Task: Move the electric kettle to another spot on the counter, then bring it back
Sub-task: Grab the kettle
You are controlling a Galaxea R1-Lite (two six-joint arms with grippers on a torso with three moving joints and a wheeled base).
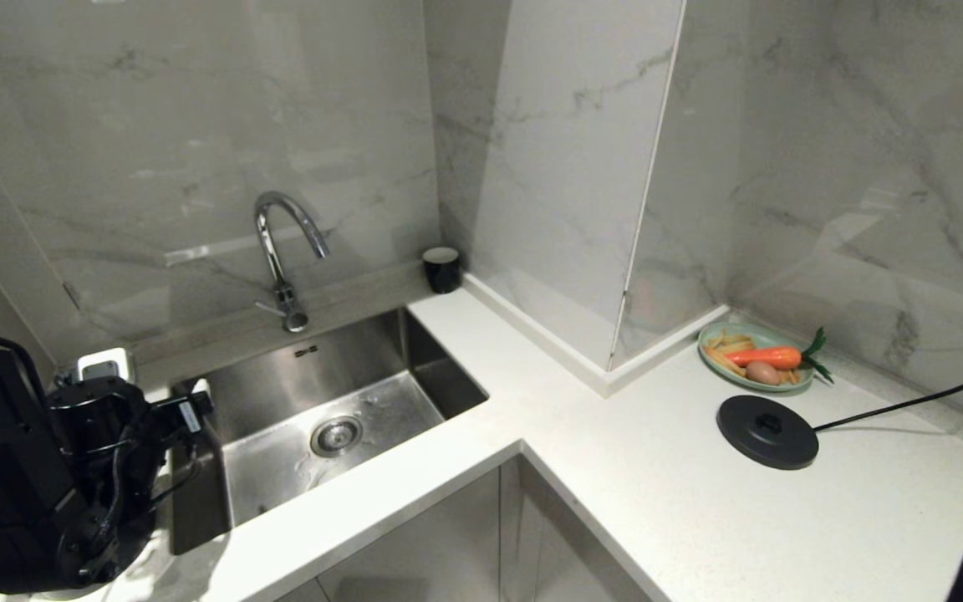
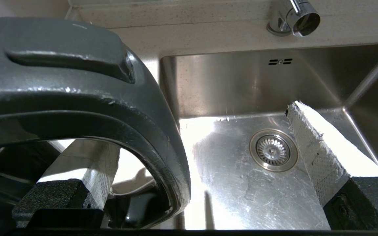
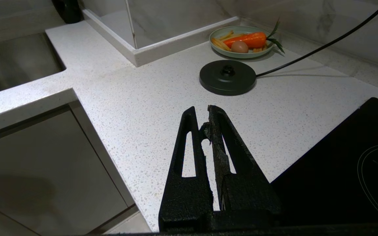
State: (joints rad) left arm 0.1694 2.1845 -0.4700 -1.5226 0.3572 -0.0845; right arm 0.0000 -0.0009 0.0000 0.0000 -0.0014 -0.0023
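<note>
Left gripper (image 2: 189, 164) at the kettle handle, jaws wide apart, nothing clamped.

The tall glossy black electric kettle (image 2: 77, 98) stands at the sink's left side on the white speckled stone counter (image 1: 657, 502), well apart from its flat round black base disc (image 1: 766, 431). In the left wrist view one finger sits inside the big loop handle, the other out over the stainless steel sink (image 2: 258, 183). Right gripper (image 3: 205, 127) is parked above the counter, fingers together, empty. Risk, as judged: a shallow or off-centre pinch on the curved handle could let the kettle swing or tip toward the basin when lifted.
</note>
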